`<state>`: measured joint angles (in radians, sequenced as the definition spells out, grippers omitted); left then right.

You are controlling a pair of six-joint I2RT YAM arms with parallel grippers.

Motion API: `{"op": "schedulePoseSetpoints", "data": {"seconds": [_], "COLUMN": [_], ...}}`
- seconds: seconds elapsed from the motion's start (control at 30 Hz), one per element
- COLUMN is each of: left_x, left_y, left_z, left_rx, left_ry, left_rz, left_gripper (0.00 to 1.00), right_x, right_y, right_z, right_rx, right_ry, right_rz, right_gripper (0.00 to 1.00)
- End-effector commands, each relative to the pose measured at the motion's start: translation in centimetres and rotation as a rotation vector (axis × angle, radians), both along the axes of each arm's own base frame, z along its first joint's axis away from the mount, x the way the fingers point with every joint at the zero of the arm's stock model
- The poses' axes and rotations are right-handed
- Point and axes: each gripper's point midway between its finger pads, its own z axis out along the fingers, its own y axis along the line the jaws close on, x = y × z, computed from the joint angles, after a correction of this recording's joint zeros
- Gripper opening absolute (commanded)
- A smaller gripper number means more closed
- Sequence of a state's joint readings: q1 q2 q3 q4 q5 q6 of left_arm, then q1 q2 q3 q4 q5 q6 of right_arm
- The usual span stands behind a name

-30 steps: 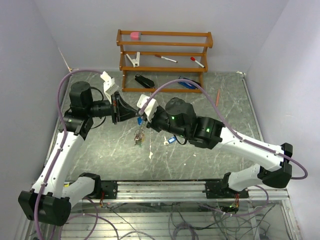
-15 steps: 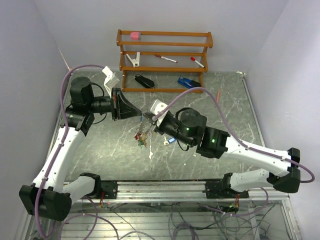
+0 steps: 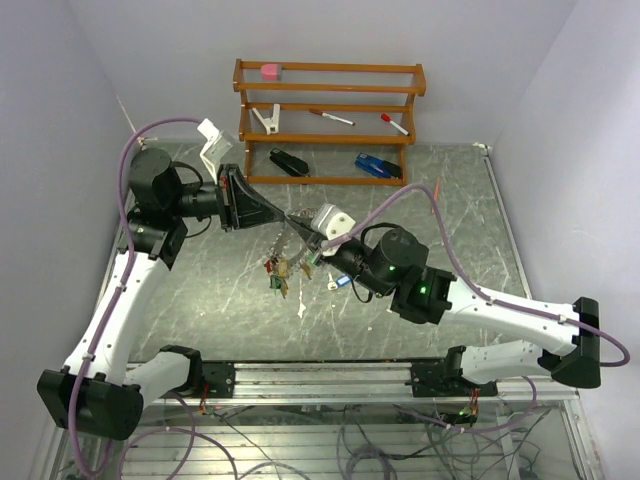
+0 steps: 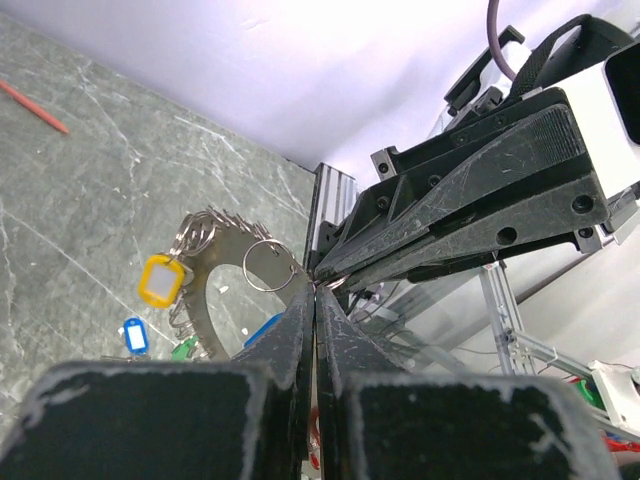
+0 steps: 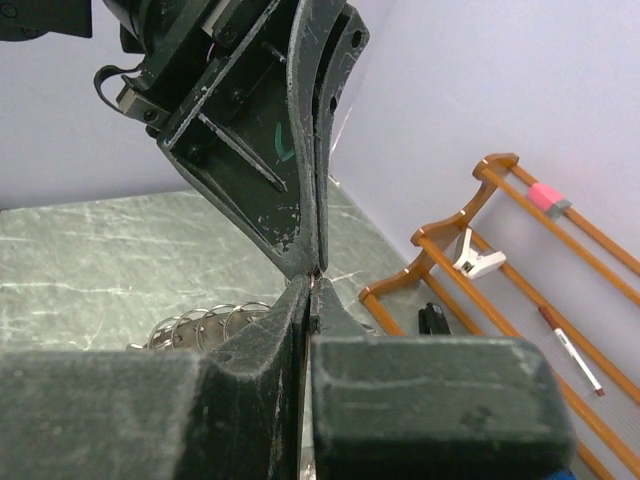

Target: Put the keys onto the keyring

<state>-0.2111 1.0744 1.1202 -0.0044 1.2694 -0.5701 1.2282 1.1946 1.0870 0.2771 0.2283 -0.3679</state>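
Two claws meet tip to tip up above the worktop (image 3: pixel 200 300). The left claw (image 3: pixel 280 215) is pressed shut, and the right claw (image 3: pixel 308 232) is pressed shut too. The keyring (image 4: pixel 232 252) looks to hang just under the spot where they touch. A bunch of keys (image 3: pixel 277 270) is on it, one with a yellow tag (image 4: pixel 160 280). I cannot tell which claw pinches the ring, or if both do. One blue key (image 3: pixel 342 281) lies by itself on the worktop near the right arm, so I think the job is not done. Things could go wrong here. The pinch is very small, so the ring could slip out and drop, and keys could slide off it. The claws are so close that a push from one could knock the other and shake the bunch loose. If a claw lets go too soon, the whole bunch may fall. At the back stands a wooden rack (image 3: pixel 340 88). A pink block (image 3: pixel 270 71) sits on its top shelf. A white clip (image 3: pixel 267 119) and two pens (image 3: pixel 331 118) lie on the middle shelf. A black stapler (image 3: pixel 289 162) and a blue stapler (image 3: pixel 377 166) lie at the bottom.
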Motion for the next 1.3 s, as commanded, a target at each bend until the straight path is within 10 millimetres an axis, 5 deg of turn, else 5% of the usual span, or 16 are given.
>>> {"op": "schedulePoseSetpoints", "data": {"seconds": [0.0, 0.43, 0.73, 1.13, 1.27], "left_x": [-0.5, -0.7, 0.0, -0.9, -0.9], "left_y": [-0.3, -0.5, -0.1, 0.6, 0.7], "left_z": [0.8, -0.2, -0.8, 0.4, 2.2], "left_rx": [-0.011, -0.024, 0.059, 0.111, 0.080], "left_ry": [0.018, 0.166, 0.027, -0.202, -0.285], "left_rz": [-0.034, -0.088, -0.023, -0.004, 0.019], "left_gripper": [0.07, 0.13, 0.64, 0.67, 0.66], "right_x": [-1.6, -2.4, -2.1, -1.4, -1.6], "right_y": [-0.3, -0.7, -0.6, -1.7, -2.0], "right_z": [5.1, 6.2, 6.3, 6.7, 7.0], "right_rx": [0.176, 0.207, 0.152, 0.153, 0.197], "right_ry": [-0.099, -0.141, -0.077, 0.070, 0.077], "right_rz": [0.066, 0.097, 0.088, 0.029, 0.032], "right_gripper": [0.00, 0.00, 0.00, 0.00, 0.00]}}
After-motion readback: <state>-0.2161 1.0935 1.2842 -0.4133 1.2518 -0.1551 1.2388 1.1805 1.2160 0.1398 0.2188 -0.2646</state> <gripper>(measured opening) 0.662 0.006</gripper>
